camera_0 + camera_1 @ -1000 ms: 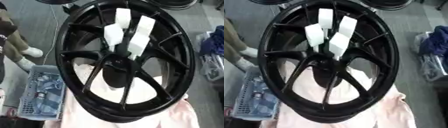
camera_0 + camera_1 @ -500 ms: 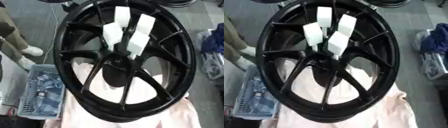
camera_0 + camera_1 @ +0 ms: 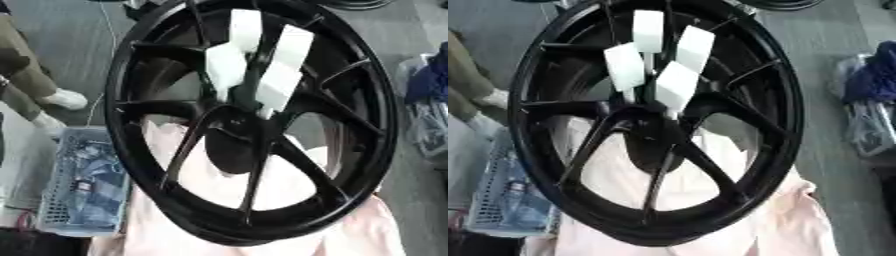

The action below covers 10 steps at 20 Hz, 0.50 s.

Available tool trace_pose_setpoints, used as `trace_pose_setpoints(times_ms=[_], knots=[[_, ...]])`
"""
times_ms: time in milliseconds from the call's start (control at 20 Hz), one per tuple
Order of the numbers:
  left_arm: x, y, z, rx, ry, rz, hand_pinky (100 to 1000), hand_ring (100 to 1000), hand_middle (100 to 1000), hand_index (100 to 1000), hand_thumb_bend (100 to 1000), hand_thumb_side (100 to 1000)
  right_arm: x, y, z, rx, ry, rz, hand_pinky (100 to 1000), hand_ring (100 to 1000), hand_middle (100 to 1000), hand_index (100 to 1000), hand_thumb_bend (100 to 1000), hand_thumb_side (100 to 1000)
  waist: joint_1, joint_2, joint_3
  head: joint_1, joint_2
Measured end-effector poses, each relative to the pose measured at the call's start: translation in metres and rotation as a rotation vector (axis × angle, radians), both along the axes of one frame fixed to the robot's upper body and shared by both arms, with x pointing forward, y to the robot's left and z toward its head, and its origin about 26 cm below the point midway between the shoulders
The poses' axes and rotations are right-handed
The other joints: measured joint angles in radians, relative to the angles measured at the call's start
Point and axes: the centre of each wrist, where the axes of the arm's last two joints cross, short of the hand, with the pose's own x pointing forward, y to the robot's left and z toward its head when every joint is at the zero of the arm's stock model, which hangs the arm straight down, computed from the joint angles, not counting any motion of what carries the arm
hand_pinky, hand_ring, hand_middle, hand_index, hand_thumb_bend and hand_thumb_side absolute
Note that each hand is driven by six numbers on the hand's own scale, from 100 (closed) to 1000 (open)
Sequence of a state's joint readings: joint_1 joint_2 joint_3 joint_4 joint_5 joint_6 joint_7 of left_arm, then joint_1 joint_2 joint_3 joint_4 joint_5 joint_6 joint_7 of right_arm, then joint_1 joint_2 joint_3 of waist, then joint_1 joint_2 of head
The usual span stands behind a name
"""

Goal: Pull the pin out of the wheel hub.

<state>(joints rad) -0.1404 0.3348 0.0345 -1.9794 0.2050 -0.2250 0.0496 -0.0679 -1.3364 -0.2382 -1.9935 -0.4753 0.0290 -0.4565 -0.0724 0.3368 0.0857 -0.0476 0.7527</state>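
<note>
Pins (image 3: 626, 67), four white block-headed ones, stand clustered in the black wheel hub (image 3: 651, 134), their long axes pointing up and away from its centre. Neither robot hand shows, so which is nearer, and their fingers, cannot be told.

A pale pink cloth (image 3: 367, 235) lies spread at the bottom. A light grey perforated basket (image 3: 83, 195) holding bluish items sits at lower left. Dark blue fabric (image 3: 874, 75) lies at right. A person's shoe (image 3: 66, 98) shows at left.
</note>
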Motion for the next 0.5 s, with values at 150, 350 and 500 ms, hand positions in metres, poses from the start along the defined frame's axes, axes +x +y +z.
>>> trace_pose_setpoints(times_ms=[150, 350, 500], knots=[[0.000, 0.000, 0.000, 0.001, -0.001, -0.002, 865, 711, 640, 771, 100, 702, 0.002, 0.006, 0.004, -0.075, 0.017, 0.021, 619, 833, 782, 838, 100, 270, -0.008, 0.001, 0.006, -0.005, -0.003], [0.000, -0.002, 0.001, 0.006, 0.000, -0.010, 865, 711, 640, 770, 100, 702, 0.004, 0.011, 0.006, -0.173, 0.040, 0.062, 658, 844, 796, 845, 100, 259, -0.012, 0.003, 0.014, -0.010, -0.009], [0.001, -0.002, 0.001, 0.008, -0.001, -0.013, 865, 711, 639, 770, 100, 703, 0.006, 0.014, 0.003, -0.252, 0.064, 0.097, 700, 854, 810, 853, 141, 245, -0.013, 0.008, 0.020, -0.018, -0.015]])
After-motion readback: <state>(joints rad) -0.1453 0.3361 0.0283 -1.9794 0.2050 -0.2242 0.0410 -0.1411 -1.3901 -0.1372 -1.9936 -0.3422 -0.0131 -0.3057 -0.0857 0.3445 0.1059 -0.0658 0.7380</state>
